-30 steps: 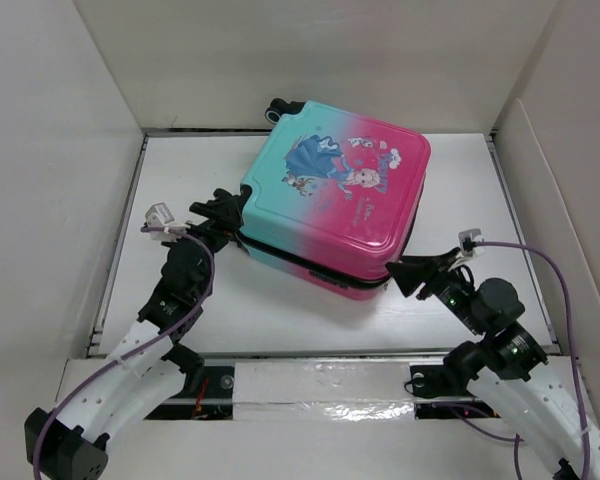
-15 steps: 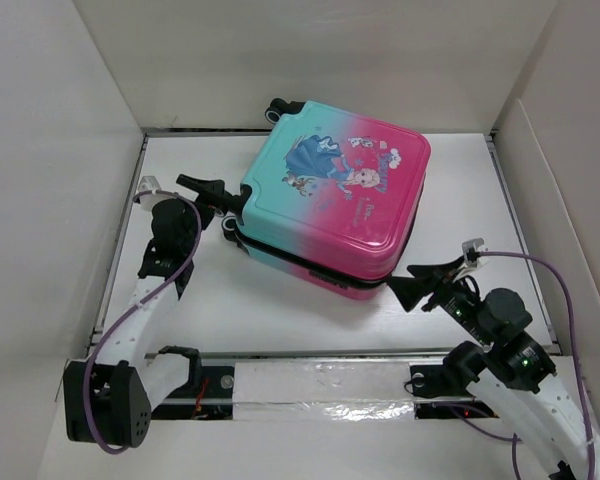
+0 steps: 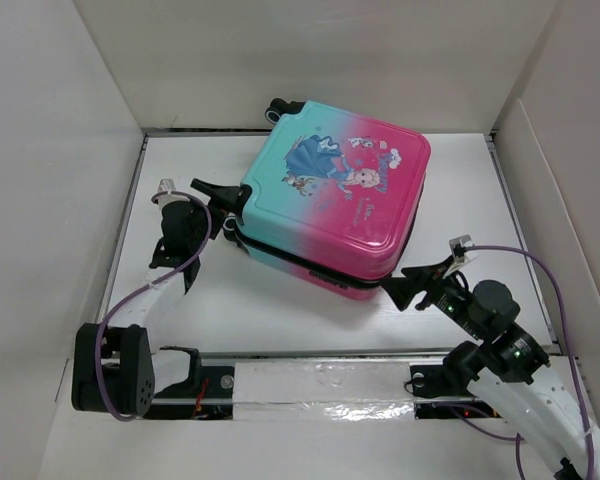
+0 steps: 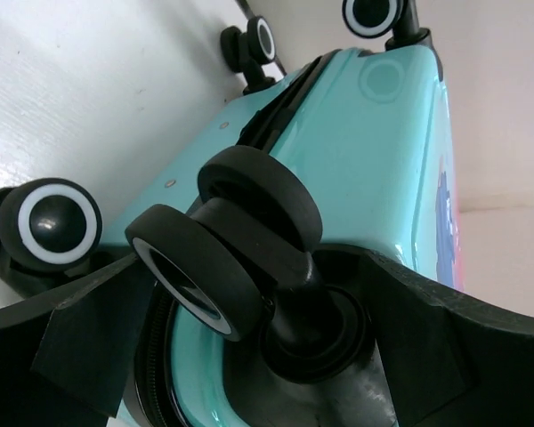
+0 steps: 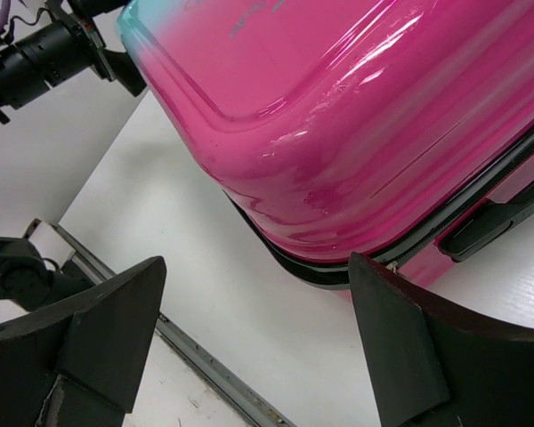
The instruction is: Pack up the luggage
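Two grippers flank the luggage (image 3: 340, 200), which lies flat on the white table (image 3: 230, 300), princess print facing up. At its teal left corner, the left gripper (image 3: 218, 196) has its fingers (image 4: 80, 338) spread wide. A black twin wheel (image 4: 222, 258) of the luggage sits in the gap between them, and we cannot tell whether either finger touches it. At the luggage's pink near corner, the right gripper (image 3: 400, 280) is spread wide too, just short of the shell beside the dark seam (image 5: 311, 267) — nothing is clamped.
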